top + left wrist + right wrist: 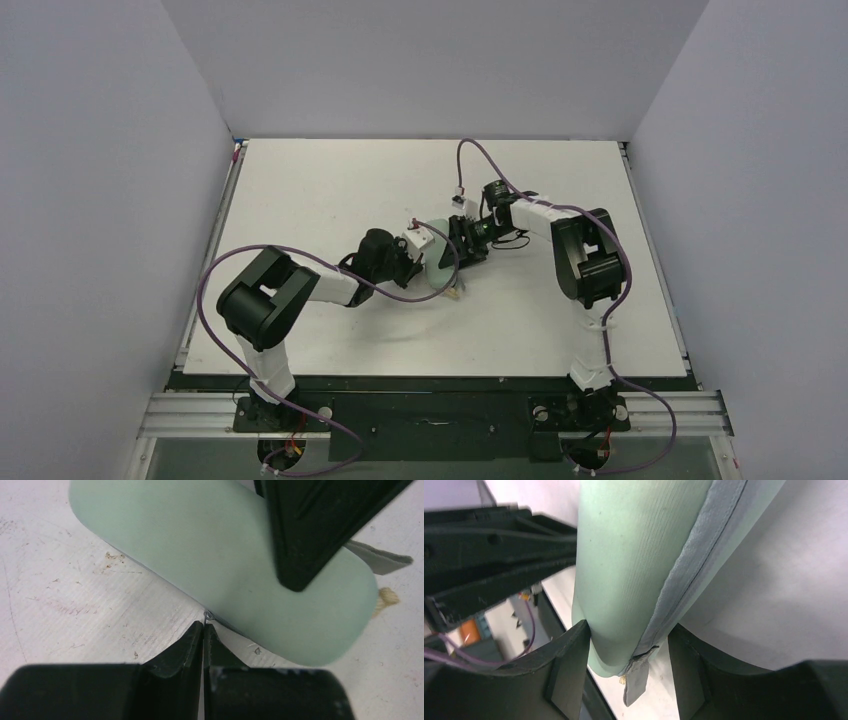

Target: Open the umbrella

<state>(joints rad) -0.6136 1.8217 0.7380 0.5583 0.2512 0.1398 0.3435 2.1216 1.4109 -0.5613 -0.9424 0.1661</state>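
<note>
The umbrella is bundled in a pale mint-green oblong pouch (438,262) that lies on the white table. No peach fabric or shaft shows. In the left wrist view the pouch (215,555) fills the upper frame. My left gripper (203,630) is shut at the pouch's near edge, pinching a thin metal zipper pull (209,615). My right gripper (629,635) holds the end of the pouch (624,565) between its fingers, beside the grey zipper seam (689,575). One right finger (310,530) presses on the pouch. A grey tab (636,680) and a small tan bit (387,599) stick out at the pouch end.
The white table (330,180) has grey walls on three sides. Both arms meet at the table's middle, the left gripper (418,260) and right gripper (464,248) on either side of the pouch. Purple cables loop off both arms.
</note>
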